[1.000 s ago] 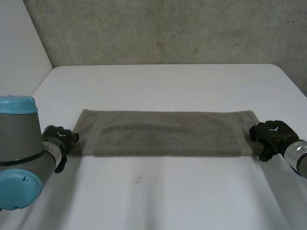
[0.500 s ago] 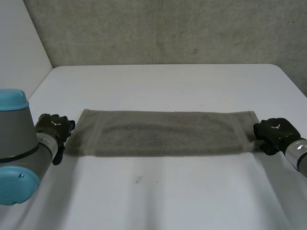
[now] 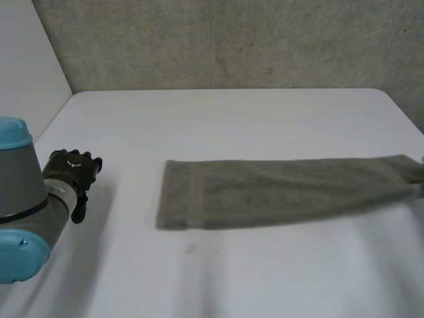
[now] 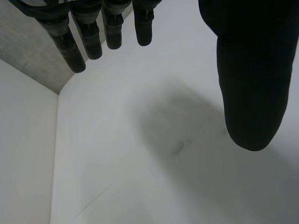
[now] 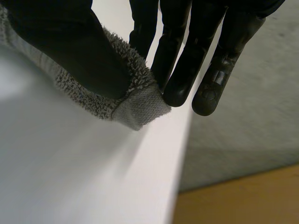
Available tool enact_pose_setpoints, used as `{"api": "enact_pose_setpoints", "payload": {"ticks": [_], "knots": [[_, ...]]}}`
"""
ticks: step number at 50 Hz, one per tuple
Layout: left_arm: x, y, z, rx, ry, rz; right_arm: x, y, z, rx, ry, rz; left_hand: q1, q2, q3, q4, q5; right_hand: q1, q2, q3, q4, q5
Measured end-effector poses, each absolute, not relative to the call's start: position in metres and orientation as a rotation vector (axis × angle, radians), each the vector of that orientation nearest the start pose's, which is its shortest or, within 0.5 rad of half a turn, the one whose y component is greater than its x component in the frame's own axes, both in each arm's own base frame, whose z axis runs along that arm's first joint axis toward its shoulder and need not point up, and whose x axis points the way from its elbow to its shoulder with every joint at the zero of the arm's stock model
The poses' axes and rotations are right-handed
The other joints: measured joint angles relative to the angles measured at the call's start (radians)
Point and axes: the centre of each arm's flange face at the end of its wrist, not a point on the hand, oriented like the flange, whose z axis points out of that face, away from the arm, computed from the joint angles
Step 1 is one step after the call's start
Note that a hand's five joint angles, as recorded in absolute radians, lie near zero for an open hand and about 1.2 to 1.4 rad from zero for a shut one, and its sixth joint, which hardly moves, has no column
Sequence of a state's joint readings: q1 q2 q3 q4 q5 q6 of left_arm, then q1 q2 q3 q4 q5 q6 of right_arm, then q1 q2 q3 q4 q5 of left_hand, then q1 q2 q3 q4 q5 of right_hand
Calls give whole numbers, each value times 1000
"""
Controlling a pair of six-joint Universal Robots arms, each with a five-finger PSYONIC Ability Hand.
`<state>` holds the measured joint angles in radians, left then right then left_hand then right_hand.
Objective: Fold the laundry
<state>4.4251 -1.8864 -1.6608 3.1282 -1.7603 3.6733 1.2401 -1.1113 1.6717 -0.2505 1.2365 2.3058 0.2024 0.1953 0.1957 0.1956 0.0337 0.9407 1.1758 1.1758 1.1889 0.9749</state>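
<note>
Towel of grey-green terry, a long flat strip [image 3: 278,191], lies across the white table [image 3: 232,119], one end reaching towards my right side. My right hand [image 5: 70,46] pinches its hemmed corner between thumb and fingers. My left hand [image 3: 71,173] hovers well apart from the other end, fingers [image 4: 67,44] straight and relaxed.

Towel [image 3: 278,192]: its right end is blurred and cut off at the head view's edge. In the right wrist view the right hand [image 5: 70,46] pinches one corner, with the thumb covering much of it; the rest of the cloth is out of frame. Left arm [image 3: 20,205]: cut by the head view's edge. Small dark mark [image 3: 191,249] on the table [image 3: 225,119]: too small to identify.
</note>
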Motion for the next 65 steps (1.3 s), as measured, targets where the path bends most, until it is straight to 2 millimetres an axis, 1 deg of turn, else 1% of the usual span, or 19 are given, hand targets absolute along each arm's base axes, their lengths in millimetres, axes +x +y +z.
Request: {"api": "enact_pose_setpoints", "payload": {"ticks": [3,4,8,14,19,22,26,30,33,35,38,40,41,44,45,49,55,57,65], "knots": [[-200,-274,188,805,2268,-1542,31,-384,156,-1103,2736,-2075,-3,-2,-1,-3,-1,0,0,1,0,2],[-200,-274,193,778,2272,-1570,32,-389,170,-1136,2707,-2145,-3,-6,-6,-4,-2,4,0,1,0,3],[-200,-274,198,739,2280,-1607,51,-392,192,-1167,2597,-2246,-11,-11,-10,-12,-2,5,0,1,0,4],[-200,-273,208,671,2298,-1669,138,-376,235,-1283,2196,-2381,-22,-21,-22,-20,-3,5,0,11,0,4],[-201,-272,210,649,2307,-1691,234,-337,249,-1433,1825,-2341,-22,-24,-22,-22,-3,5,0,13,0,4],[-201,-271,211,647,2309,-1695,279,-311,241,-1511,1675,-2259,-22,-24,-22,-22,-3,5,0,13,0,4],[-202,-269,209,653,2314,-1690,343,-261,209,-1630,1494,-2073,-23,-24,-22,-22,-3,5,0,13,0,5],[-203,-268,208,661,2316,-1691,374,-225,175,-1706,1428,-1920,-23,-24,-22,-22,-3,5,0,13,0,6],[-206,-266,208,669,2314,-1700,382,-213,161,-1732,1415,-1861,-23,-24,-22,-22,-3,5,0,13,0,6],[-210,-264,208,682,2307,-1719,391,-194,138,-1773,1405,-1772,-23,-24,-22,-22,-3,5,0,13,0,6],[-216,-262,209,700,2295,-1751,394,-185,125,-1793,1412,-1724,-23,-24,-22,-22,-3,-60,-97,-71,-83,-64],[-221,-261,211,715,2284,-1778,395,-182,122,-1797,1424,-1711,-23,-24,-22,-22,-3,-344,-403,-370,-385,-349],[-228,-259,213,732,2270,-1813,394,-183,124,-1790,1439,-1719,-23,-25,-22,-24,-3,-664,-778,-767,-785,-732],[-236,-257,216,747,2256,-1852,392,-185,131,-1773,1456,-1743,-23,-25,-26,-24,-3,-715,-890,-881,-898,-837],[-245,-256,219,759,2244,-1902,387,-190,147,-1725,1497,-1790,-23,-25,-26,-24,-3,-730,-948,-961,-958,-907],[-263,-253,224,768,2235,-2000,371,-204,170,-1600,1605,-1847,-23,-25,-26,-24,-3,-730,-949,-963,-958,-914],[-297,-247,228,757,2278,-2169,322,-232,194,-1270,1856,-1854,-22,-23,-24,-23,-3,-730,-949,-963,-958,-915],[-311,-244,225,761,2322,-2214,296,-243,190,-1126,1977,-1817,-22,-22,-23,-22,-3,-730,-949,-963,-958,-915],[-343,-236,194,860,2451,-2193,237,-256,157,-907,2238,-1687,-21,-19,-23,-21,-3,-730,-949,-962,-957,-917]]}}
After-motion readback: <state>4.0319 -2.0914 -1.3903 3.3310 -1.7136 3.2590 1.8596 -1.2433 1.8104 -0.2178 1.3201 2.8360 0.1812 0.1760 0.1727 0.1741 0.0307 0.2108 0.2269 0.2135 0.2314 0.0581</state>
